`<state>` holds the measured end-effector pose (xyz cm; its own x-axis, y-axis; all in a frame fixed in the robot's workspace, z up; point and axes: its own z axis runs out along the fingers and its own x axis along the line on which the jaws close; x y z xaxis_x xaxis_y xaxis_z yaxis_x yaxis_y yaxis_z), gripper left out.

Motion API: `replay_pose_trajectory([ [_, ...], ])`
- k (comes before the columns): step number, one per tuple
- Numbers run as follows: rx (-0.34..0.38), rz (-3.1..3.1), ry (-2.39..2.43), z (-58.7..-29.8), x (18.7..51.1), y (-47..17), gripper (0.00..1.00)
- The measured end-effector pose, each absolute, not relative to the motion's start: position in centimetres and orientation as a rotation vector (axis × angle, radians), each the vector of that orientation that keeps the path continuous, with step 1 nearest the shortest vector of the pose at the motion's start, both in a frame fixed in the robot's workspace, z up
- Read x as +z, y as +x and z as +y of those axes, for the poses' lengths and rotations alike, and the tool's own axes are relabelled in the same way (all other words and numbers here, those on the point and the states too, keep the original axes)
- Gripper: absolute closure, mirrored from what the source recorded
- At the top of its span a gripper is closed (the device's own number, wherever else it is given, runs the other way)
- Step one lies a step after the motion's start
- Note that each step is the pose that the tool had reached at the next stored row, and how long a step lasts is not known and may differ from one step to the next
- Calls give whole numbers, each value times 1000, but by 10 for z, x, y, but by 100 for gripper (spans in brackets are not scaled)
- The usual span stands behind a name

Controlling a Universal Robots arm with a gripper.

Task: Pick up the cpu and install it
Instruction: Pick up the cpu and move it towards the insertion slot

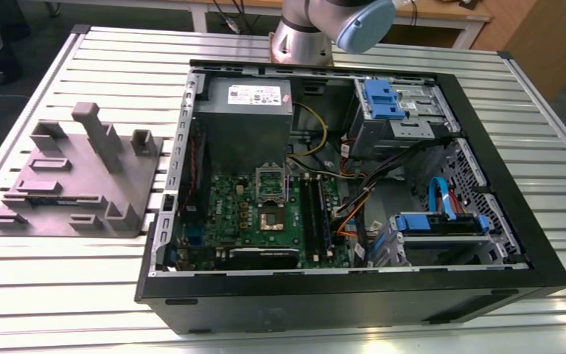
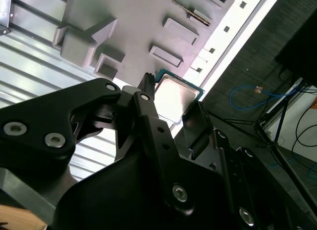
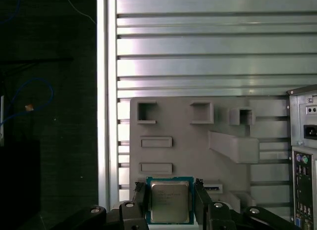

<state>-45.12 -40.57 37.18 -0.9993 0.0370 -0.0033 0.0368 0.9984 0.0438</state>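
Clamping a flat, silvery square cpu (image 3: 169, 205), black angular claw (image 3: 169, 185), matte grey moulded holder (image 3: 198, 146) behind, ribbed metal table (image 3: 208, 47).

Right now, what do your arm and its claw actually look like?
The arm is a silvery metal tube with a rounded light-blue joint cap. The gripper is matte black: two slim fingers on angular linkage plates studded with silver screw heads.

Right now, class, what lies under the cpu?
The grey moulded holder on the slatted table spreads beneath the cpu; the patch directly under it is covered, so contact cannot be seen.
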Motion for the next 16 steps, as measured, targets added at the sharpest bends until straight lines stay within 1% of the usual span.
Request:
replay_pose_trajectory([
  [16,69,3136,58,-406,372,-443,53],
])
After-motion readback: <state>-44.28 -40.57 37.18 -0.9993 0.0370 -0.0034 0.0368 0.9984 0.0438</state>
